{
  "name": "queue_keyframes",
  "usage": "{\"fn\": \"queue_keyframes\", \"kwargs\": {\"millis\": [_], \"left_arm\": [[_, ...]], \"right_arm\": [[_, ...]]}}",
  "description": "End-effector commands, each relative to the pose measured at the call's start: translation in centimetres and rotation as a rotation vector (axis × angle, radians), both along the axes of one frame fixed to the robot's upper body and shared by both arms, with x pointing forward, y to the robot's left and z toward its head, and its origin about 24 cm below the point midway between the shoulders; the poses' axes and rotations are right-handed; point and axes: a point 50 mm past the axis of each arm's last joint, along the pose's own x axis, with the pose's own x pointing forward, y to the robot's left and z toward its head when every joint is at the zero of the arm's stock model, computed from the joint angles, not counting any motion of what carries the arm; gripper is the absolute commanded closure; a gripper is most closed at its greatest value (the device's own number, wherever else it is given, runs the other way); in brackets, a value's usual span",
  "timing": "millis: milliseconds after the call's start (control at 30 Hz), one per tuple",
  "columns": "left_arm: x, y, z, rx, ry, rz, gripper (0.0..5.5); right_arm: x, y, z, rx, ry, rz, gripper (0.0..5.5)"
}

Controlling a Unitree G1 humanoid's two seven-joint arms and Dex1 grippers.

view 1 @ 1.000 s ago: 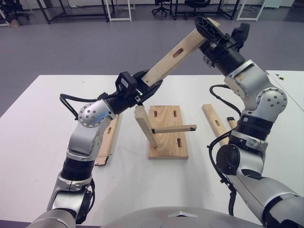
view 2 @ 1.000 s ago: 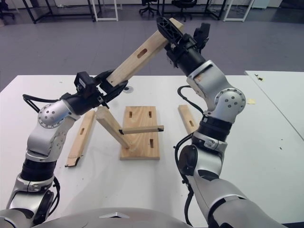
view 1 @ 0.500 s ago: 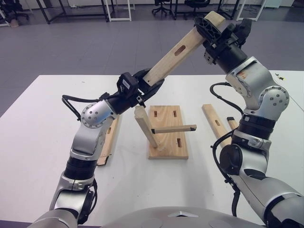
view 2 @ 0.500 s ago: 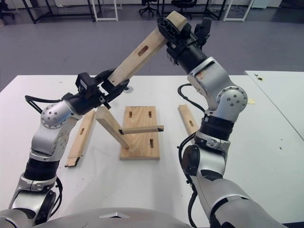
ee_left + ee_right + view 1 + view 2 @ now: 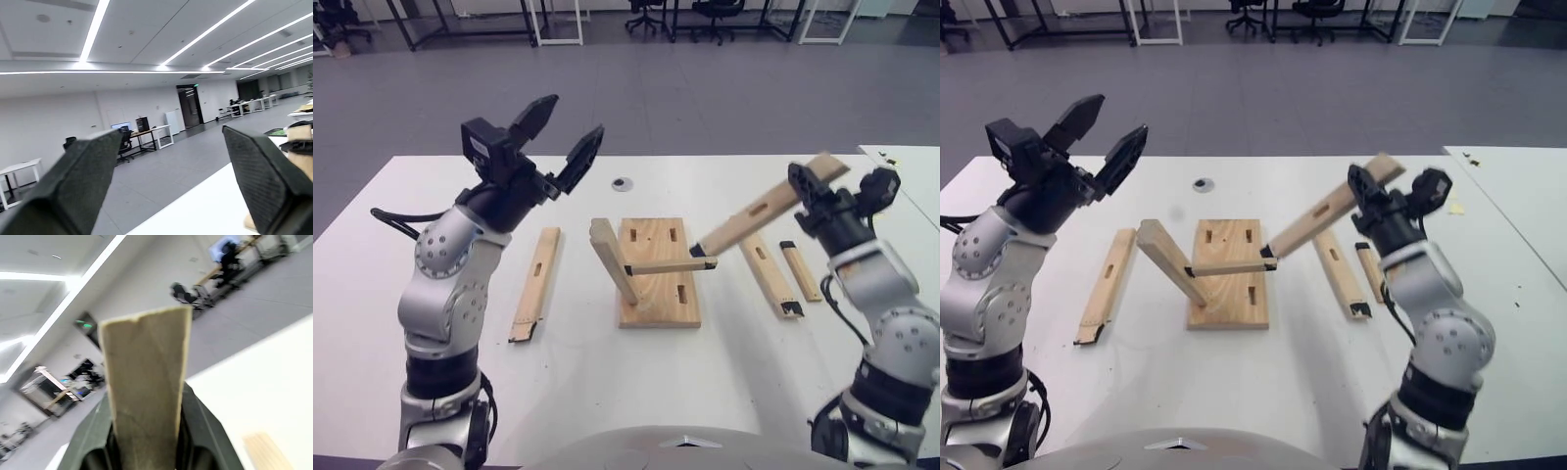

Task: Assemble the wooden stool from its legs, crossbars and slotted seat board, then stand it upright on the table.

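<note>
Two claws are raised over the tabletop (image 5: 607, 382). The left claw (image 5: 576, 117) hangs in the air beyond the seat board (image 5: 651, 308) and off to its left, with its fingers spread wide and nothing between them. The right claw (image 5: 813, 186), to the right of the seat board, is clamped on the upper end of a slotted leg (image 5: 759, 209). That held leg slants down towards the board's right edge. Its lower end is just at the free tip of a crossbar (image 5: 671, 265); I cannot tell whether the two touch.

The crossbar sticks out sideways from a tilted leg (image 5: 612, 259) standing on the seat board's left edge. The board itself lies flat. A third leg (image 5: 536, 282) lies flat to its left. To the right of the board lie a fourth leg (image 5: 769, 279) and, just beside that, a short crossbar (image 5: 800, 270).
</note>
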Motion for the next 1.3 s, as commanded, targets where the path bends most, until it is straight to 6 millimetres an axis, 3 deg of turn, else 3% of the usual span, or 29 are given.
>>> {"fn": "queue_keyframes", "kwargs": {"millis": [33, 167, 367, 567, 833, 1100, 1300], "left_arm": [[-1.4, -1.0, -0.3, 0.018, 0.066, -0.009, 1.73], [-1.8, -1.8, -1.5, 0.060, 0.122, -0.014, 1.73], [-0.9, -1.4, -3.0, 0.138, 0.157, 0.053, 1.73], [-0.5, -1.3, -3.1, 0.157, 0.148, 0.058, 1.73], [0.4, -1.9, -4.5, 0.194, 0.166, 0.106, 1.73], [0.4, -2.4, -4.5, 0.169, 0.170, 0.105, 1.73], [0.5, -3.3, -3.2, 0.093, 0.140, 0.083, 1.73]], "right_arm": [[-1.1, 0.5, -0.4, 0.005, 0.048, 0.006, 4.49], [-1.9, 1.3, -1.6, 0.018, 0.108, 0.008, 4.49], [-1.7, 2.6, -2.6, 0.038, 0.103, -0.011, 4.49], [-2.4, 2.1, -2.5, -0.056, 0.048, -0.081, 4.49], [-3.2, 3.5, -2.8, -0.093, 0.069, -0.038, 4.49], [-3.5, 3.7, -2.8, -0.309, 0.065, -0.131, 4.49], [-3.2, 4.2, -3.4, -0.460, 0.048, -0.114, 4.49]]}}
